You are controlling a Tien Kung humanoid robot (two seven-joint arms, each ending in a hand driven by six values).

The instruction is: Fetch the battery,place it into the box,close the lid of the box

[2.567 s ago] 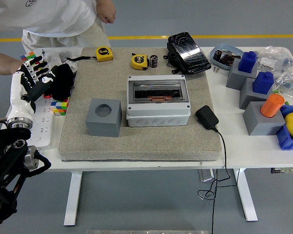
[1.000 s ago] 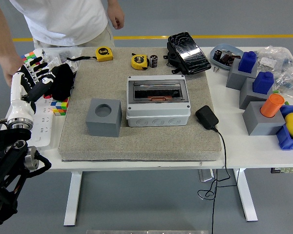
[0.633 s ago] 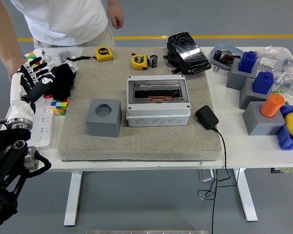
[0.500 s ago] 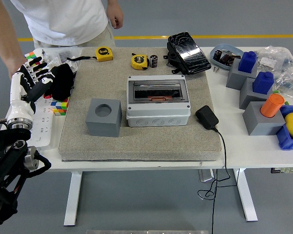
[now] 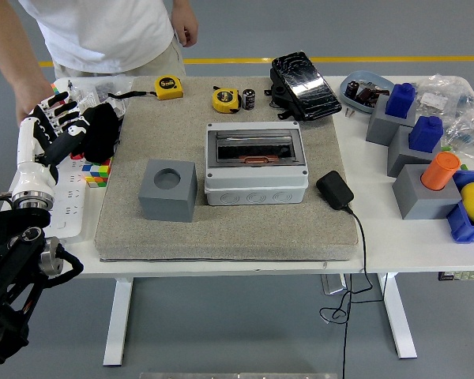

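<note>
A small black cylindrical battery (image 5: pixel 249 99) stands at the mat's far edge, beside a yellow tape measure (image 5: pixel 225 99). The grey box (image 5: pixel 255 183) sits mid-mat; its dark window (image 5: pixel 255 145) with an orange tab lies on top. I cannot tell whether the lid is latched. My left hand (image 5: pixel 54 125), white with black parts, hovers over the table's left edge, far from battery and box. Its fingers are spread and hold nothing. My right arm is out of view.
A grey block with a round hole (image 5: pixel 167 189) stands left of the box, and a black adapter (image 5: pixel 334 190) with its cable lies right of it. A black bundle (image 5: pixel 103 131) sits by my left hand. A person's forearm (image 5: pixel 16 67) hangs close behind that hand. Grey stands (image 5: pixel 420 189) crowd the right.
The person has straightened up, and the hand near my left hand is still in about the same place. My left hand, the battery and the box have not moved.
</note>
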